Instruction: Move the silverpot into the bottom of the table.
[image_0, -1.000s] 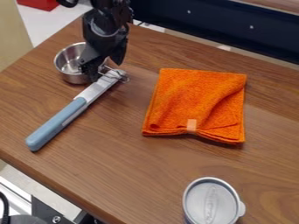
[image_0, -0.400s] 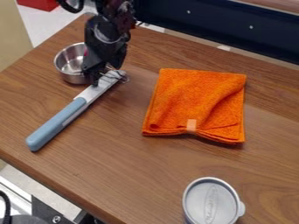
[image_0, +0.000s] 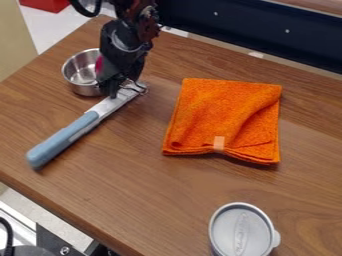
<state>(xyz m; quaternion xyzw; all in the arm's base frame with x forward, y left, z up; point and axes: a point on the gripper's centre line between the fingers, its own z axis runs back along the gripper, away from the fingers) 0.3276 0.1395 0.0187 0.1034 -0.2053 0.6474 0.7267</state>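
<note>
- Hiding one side of the round silver metal pot (image_0: 75, 71) beside it: black two-finger gripper (image_0: 120, 82); wide or narrow, I cannot tell.
- Blue-handled metal utensil (image_0: 85, 121): end partly obscured at the gripper.

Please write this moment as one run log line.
gripper at metal end of blue-handled tool | silver pot upright, upper left, not yet at bottom | orange cloth folded
</note>
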